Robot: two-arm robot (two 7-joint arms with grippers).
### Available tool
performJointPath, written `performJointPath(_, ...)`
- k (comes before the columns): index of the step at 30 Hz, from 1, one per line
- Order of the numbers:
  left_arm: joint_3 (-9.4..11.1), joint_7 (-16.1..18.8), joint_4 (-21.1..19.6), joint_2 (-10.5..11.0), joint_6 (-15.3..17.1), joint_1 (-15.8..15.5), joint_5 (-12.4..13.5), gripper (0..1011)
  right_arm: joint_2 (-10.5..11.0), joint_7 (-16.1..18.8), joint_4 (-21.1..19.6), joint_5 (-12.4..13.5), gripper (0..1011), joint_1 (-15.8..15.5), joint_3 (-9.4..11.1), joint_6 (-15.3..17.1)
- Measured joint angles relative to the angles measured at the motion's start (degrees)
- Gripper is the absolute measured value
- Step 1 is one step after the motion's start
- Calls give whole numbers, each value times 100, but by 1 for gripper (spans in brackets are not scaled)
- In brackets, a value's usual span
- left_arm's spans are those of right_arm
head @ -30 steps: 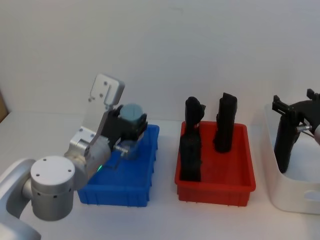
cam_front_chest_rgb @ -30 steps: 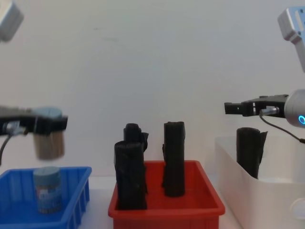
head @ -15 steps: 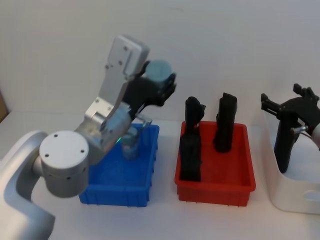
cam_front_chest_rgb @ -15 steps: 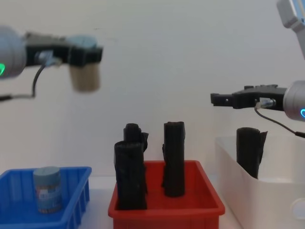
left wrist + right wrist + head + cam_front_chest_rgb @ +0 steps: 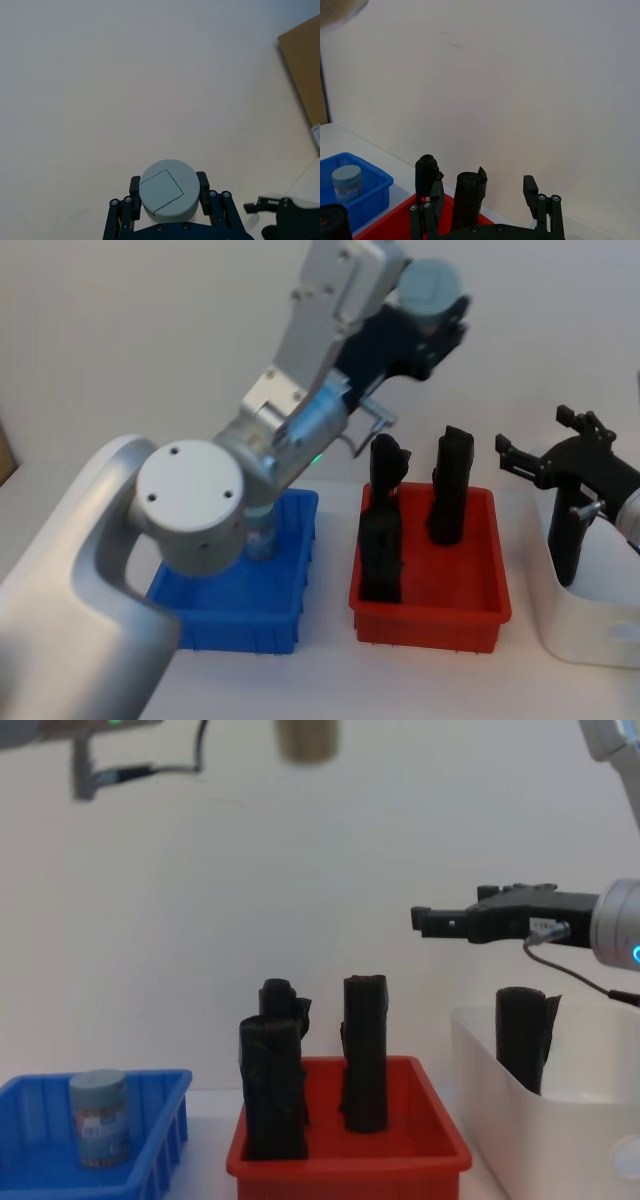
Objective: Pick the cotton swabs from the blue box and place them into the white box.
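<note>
The left gripper (image 5: 425,325) is clamped on a tub of cotton swabs (image 5: 167,189). Its fingers press on opposite sides just under the grey-blue lid, so the tub hangs upright and nothing can spill. It is held high, toward 12 o'clock of the red bin (image 5: 430,612), and that height looks chosen to clear the tall black rolls (image 5: 447,485) standing in that bin.

A second tub (image 5: 100,1115) stands upright in the blue box (image 5: 150,1078), which sits at 9 o'clock of the red bin. The white box (image 5: 590,640) is at 3 o'clock of the red bin, and it already holds one black roll (image 5: 525,1035) (not a task item).

The right gripper (image 5: 425,917) hovers level above the white box's left rim, toward its far end. Its fingers are spread and empty, perhaps ready to take a handover. That would explain why the tub is held by its sides.
</note>
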Motion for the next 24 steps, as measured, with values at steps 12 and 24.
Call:
performJointPath(12,245,-377,113,-453,-133,-382,309,668,-91,-296,376,-564,1002,61,-159,-803)
performJointPath(24,382,-460,298,-647,-169,-460,352,668,-163,-691,657,-1014,1001,135,-254,-1794)
